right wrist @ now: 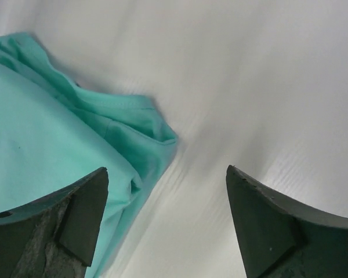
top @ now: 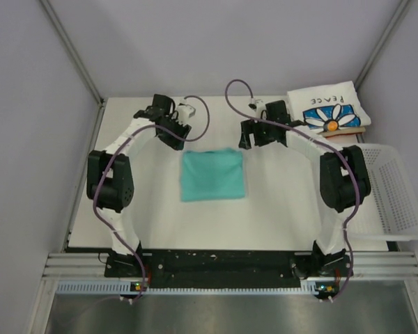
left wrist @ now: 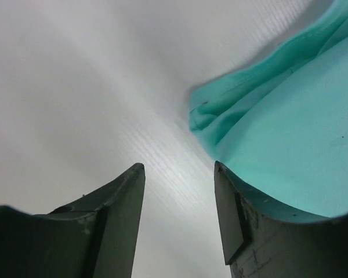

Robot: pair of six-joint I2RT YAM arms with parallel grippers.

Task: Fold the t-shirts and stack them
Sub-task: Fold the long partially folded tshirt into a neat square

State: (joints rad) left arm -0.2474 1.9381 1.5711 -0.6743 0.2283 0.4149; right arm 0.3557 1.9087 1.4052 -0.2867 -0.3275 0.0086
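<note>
Left gripper [left wrist: 178, 165] and right gripper [right wrist: 167, 169], both open and empty beside the far corners of the folded teal shirt [top: 212, 175] in the middle of the counter [top: 146, 223], should rise straight, snagging no hem, before stacking it with the printed shirt [top: 327, 108] far right.

White table [top: 279, 216] w/ faintly ribbed top, boxed in by pale lavender-grey wall panels [top: 216, 42] at left, back & right. Aluminium posts [top: 73, 52] run up the back corners. Slotted aluminium rail [top: 73, 266] along near edge; brushed metal sheet [top: 230, 313] below it. Light even, shadows soft.
</note>
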